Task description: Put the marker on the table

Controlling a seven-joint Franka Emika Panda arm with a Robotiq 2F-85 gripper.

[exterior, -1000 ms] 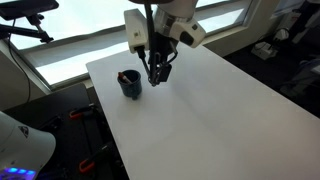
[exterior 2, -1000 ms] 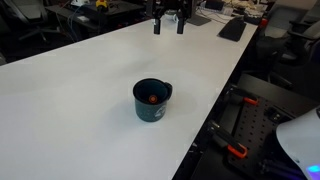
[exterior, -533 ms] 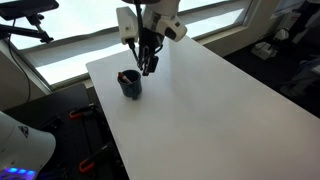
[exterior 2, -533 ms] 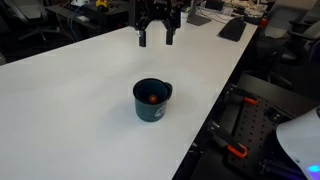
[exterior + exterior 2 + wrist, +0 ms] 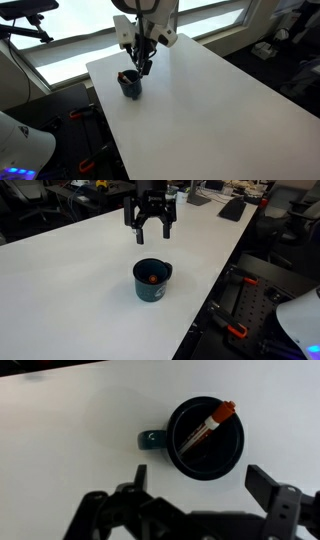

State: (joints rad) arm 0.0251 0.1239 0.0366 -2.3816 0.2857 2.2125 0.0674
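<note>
Gripper (image 5: 152,237) hangs above the cup (image 5: 232,458), a bit off-centre, jaws wide, empty. Marker (image 5: 208,428) leans inside cup, red end up by rim. I'd centre on that end, drop straight, pinch w/o bumping cup, then lay it on table (image 5: 70,430) beside cup. No readable writing.

The marker (image 5: 207,429) is a thin orange-red and white stick with a reddish-orange end. It leans tilted inside the dark cup (image 5: 228,452), reddish end up at the rim. The table (image 5: 70,420), plain matte white, carries the cup.
</note>
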